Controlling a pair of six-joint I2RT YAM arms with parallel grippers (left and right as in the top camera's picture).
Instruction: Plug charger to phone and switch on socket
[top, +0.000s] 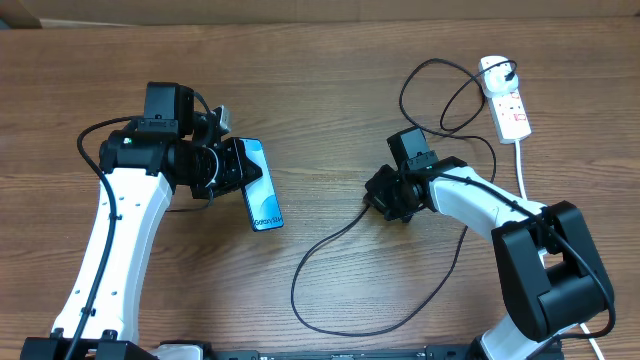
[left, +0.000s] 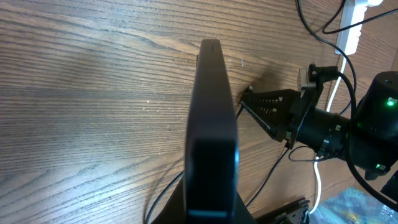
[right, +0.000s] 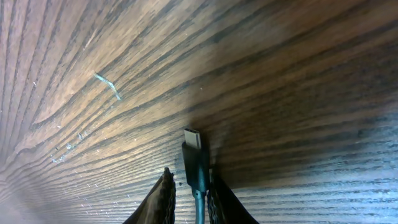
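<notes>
The phone (top: 262, 190), with a light blue-teal screen, is held on its long edge in my left gripper (top: 225, 165), which is shut on it. In the left wrist view the phone (left: 211, 112) shows edge-on, dark, its far end pointing to the top of the picture, with my right gripper (left: 264, 111) off to the right. My right gripper (top: 378, 197) sits low over the table right of the phone, part open around the charger's black connector tip (right: 194, 158), which sticks out between the fingers (right: 189, 180). The black cable (top: 300, 285) loops over the table to the black plug (top: 497, 72) in the white socket (top: 508, 100).
The socket's thick white cord (top: 522, 165) runs down the right side past the right arm. The black cable makes a wide loop at the front centre and a smaller loop (top: 440, 95) at the back right. The socket also shows in the left wrist view (left: 351, 31).
</notes>
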